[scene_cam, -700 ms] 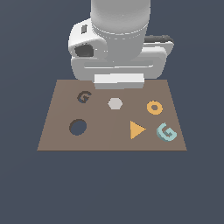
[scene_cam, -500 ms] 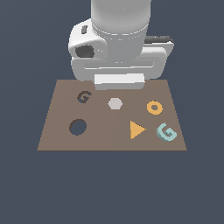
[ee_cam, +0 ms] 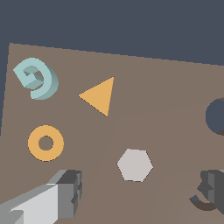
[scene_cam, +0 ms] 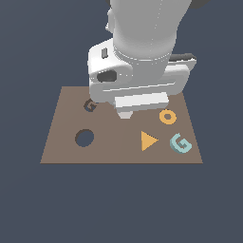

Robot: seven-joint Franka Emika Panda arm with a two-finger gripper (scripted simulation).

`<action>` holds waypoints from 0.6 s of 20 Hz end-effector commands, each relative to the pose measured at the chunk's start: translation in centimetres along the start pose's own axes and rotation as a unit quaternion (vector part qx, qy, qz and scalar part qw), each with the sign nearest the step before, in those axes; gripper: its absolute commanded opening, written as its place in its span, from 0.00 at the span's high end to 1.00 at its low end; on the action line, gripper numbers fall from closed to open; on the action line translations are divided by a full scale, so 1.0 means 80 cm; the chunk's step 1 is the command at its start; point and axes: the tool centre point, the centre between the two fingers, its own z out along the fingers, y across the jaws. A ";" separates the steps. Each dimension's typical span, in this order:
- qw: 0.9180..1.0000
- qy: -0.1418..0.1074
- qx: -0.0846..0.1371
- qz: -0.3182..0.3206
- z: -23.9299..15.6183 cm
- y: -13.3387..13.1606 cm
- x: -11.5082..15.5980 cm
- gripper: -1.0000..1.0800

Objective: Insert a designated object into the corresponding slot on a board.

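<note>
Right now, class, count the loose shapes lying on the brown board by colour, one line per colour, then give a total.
Orange: 2, the ring and the triangle
Pale teal: 1, the G block
Light grey: 1, the hexagon, which the arm partly hides in the exterior view
Total: 4 loose shapes on the board

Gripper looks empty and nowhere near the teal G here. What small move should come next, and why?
Probably shift the open gripper across the board toward the teal G block. The fingers hold nothing and straddle the white hexagon; the G lies untouched near the corner, beyond the orange triangle, far from the G slot.
</note>
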 end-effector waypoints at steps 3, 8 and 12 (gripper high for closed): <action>0.999 0.001 -0.001 -0.044 0.018 -0.021 0.025 0.04; 0.994 0.002 -0.003 -0.109 0.045 -0.057 0.059 0.04; 0.986 0.003 -0.005 -0.164 0.067 -0.090 0.085 0.04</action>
